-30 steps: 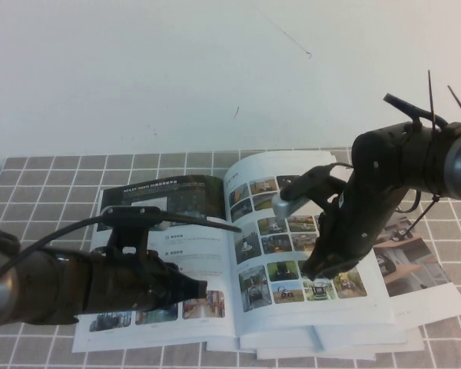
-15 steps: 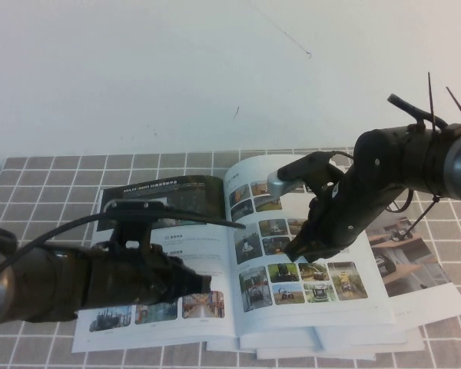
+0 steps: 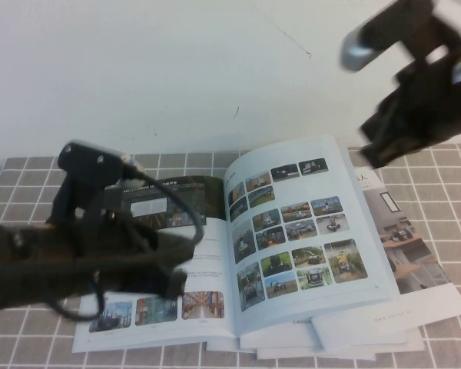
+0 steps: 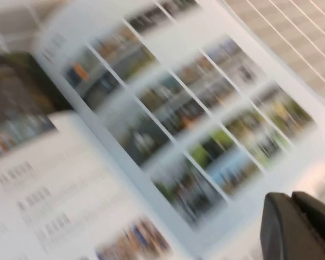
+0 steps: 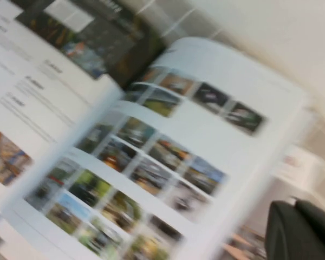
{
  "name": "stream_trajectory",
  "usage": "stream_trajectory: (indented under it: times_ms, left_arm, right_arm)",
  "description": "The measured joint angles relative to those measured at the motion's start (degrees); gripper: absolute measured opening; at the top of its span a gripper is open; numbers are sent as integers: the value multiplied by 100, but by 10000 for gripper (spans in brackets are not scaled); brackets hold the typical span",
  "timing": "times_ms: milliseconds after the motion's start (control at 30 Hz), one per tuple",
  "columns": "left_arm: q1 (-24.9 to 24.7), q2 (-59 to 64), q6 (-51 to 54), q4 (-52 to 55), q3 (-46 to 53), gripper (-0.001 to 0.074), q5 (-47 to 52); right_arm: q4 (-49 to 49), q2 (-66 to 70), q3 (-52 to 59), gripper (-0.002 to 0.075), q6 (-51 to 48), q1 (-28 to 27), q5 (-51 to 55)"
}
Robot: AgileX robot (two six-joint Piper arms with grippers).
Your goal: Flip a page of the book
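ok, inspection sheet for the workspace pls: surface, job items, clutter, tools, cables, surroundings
Surface: grey tiled mat, white grid lines.
Job's things: book lies open; photo-grid page on the robot's right, turned page with dark banner on its left.
Clutter: similar booklets under the book, sticking out at its right.
Grippers: left tool raised over the left page, shut; right tool raised above the book's far right corner, shut, holding nothing.
Cables: black cable looped on the left arm.
Surroundings: plain white wall.

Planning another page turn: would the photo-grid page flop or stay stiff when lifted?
The white glossy photo-grid page already bows upward near the spine, so it is probably thin and floppy. Its sheen suggests a slippery surface. It would likely bend rather than lift flat.
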Motion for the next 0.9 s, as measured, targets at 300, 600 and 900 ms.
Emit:
stream_trajectory:
  times_ms: [300,600,900]
  left_arm:
    - [726,-1499,-1818,2197,0,-2,1069]
    - [1199,-2811,-1951,2686,0,-2,742]
    - [1199,-3309,-1951,2896,369,-2,237]
  right_arm:
    - [-1028,-2119,596,-1,432,0,1022]
    - [-1547,-4354,2989,-1,1407,0,782]
    - [-1598,-6174,5208,-2,2044,0,-257]
